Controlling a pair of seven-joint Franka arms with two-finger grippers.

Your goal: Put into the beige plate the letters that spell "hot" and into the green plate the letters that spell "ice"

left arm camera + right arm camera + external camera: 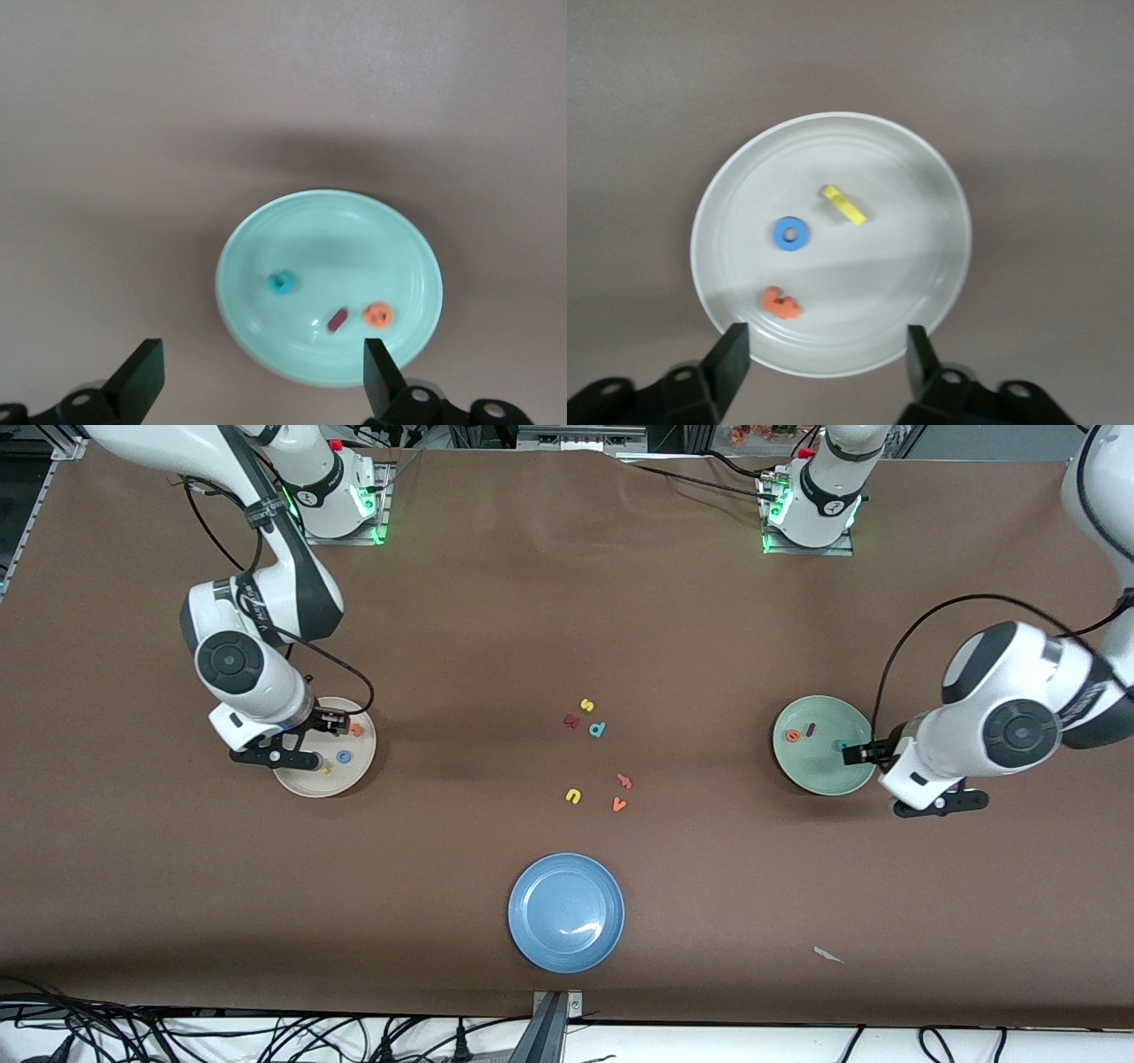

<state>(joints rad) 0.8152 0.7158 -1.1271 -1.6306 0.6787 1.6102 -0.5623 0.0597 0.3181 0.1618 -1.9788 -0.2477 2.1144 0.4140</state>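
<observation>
Already both words look sorted, so what matters for us now is that every letter lies below the jaws, not between them. Our right gripper [824,359] hangs over the beige plate [939,186] with its jaws released and empty; in the right wrist view the yellow "t" [843,204], the blue "o" [790,234] and the orange "h" [780,304] lie apart on the plate floor, the "t" with its long axis slanted across the plate. Our left gripper [261,372] hangs over the edge of the green plate [354,221], jaws likewise spread wide and holding nothing; the teal "c" [281,282], the dark red "i" [337,320] and the orange "e" [378,314] rest inside, the "i" and "e" just beside each other.

Each arm is bent low at its own end of the worktop [567,584], wrist pointing down at its own plate. We judge the task essentially complete: the coming move should be a straight lift clear of each rim. The stray letters [595,757] mid-worktop and the blue plate [567,948] need no touching.
</observation>
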